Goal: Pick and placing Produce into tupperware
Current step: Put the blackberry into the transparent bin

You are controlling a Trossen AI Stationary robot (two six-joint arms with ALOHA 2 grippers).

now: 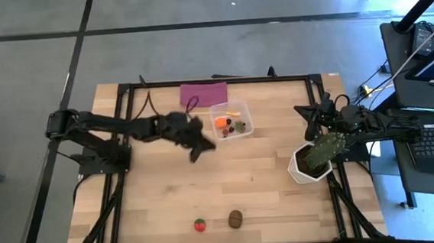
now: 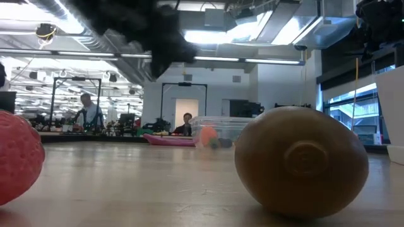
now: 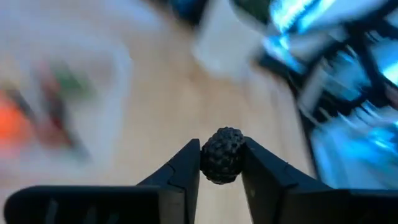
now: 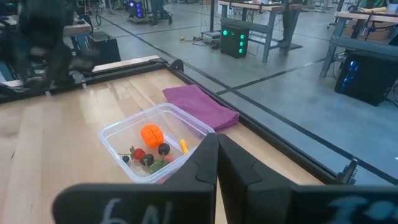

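Small dark bumpy berry-like produce piece (image 3: 222, 155) clamped between fingers of left hand (image 1: 197, 152), above wooden counter (image 1: 244, 181), beside clear square plastic tupperware (image 1: 231, 120). Right hand (image 4: 216, 163) clenched, nothing held.

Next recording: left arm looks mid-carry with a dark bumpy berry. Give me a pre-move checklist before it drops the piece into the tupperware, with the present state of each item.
1. Dark berry pinched between the left gripper jaws: ok.
2. Left gripper over the tupperware: not ok, it is beside it, over bare table.
3. Tupperware upright, open, room inside next to the orange ball: ok.
4. Right gripper out of the way, shut, near the potted plant: ok.
5. Pieces left on the table: strawberry and brown lump, so not ok.
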